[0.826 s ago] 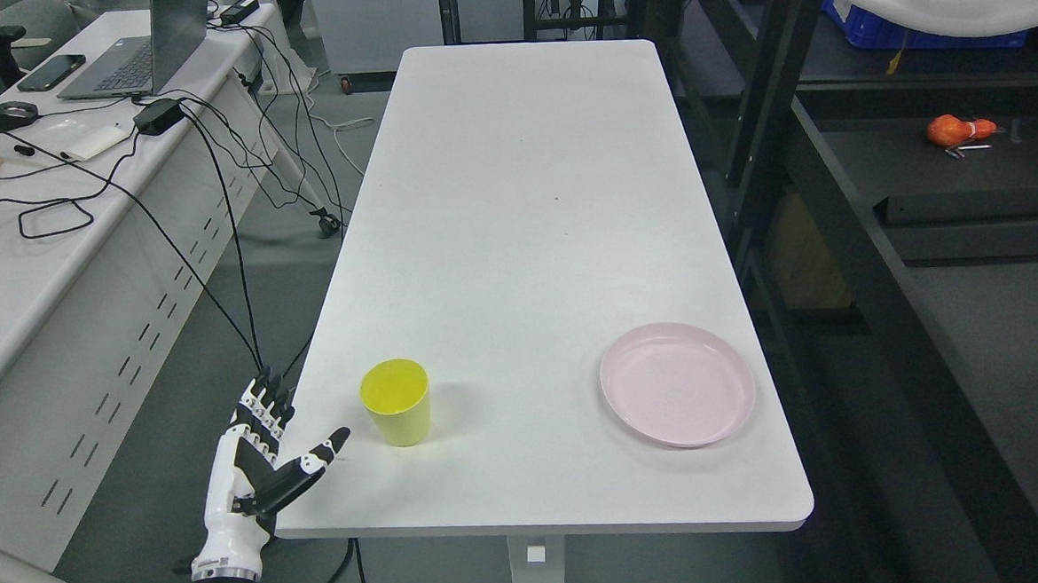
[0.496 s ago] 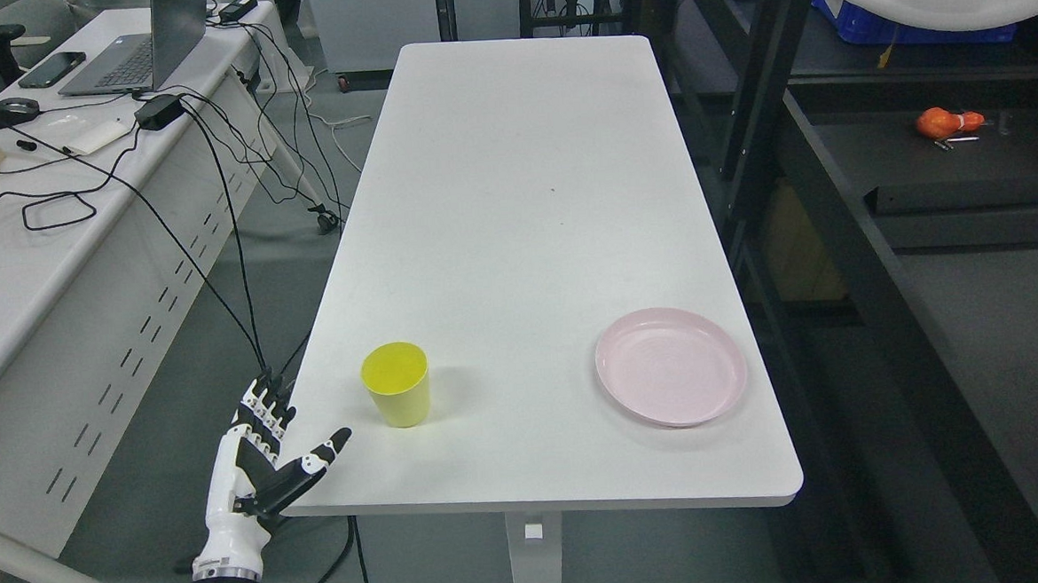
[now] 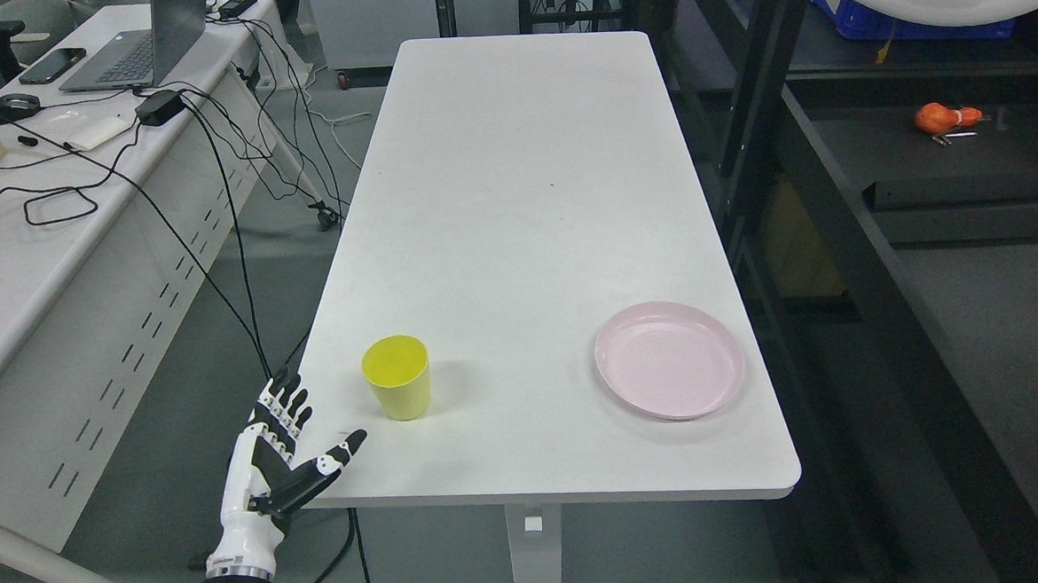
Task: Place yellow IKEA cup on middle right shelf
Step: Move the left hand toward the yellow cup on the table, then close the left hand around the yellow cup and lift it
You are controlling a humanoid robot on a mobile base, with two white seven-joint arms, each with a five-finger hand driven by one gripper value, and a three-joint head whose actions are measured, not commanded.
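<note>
So, quick rundown of where things sit:

Hand state: left hand [image 3: 279, 459] spread wide, palm facing inward, thumb pointing toward the cup, holding nothing.

Cup spot: yellow cup [image 3: 396, 377] upright on the white table [image 3: 523, 193], just ahead and to the right of the thumb tip, near but not touching.

Cup axis: long axis vertical, mouth up, sides tapering down, so probably a side wrap around the wall rather than a top grab.

Nearer arm: left one for sure; right arm nowhere in view.

Edges: cup close to the table's near-left corner; hand hanging at that same edge, fingers [image 3: 287, 406] out over the floor side, thumb over the tabletop.

Open room: bare tabletop all around the cup on the far side and to the right; pink plate [image 3: 669, 359] well apart to the right, not in the way.

Clutter on the hand's outer side: cables [image 3: 231, 227] dangling between the table and the neighbouring desk [image 3: 30, 290], worth minding on any swing outward.

Shelf: dark rack [image 3: 833, 186] far over to the right past the plate, an orange object [image 3: 941, 116] on one level; which level counts as middle right, hard to tell from here.

Progress guess: grasp not yet made, whole carry left to do.
</note>
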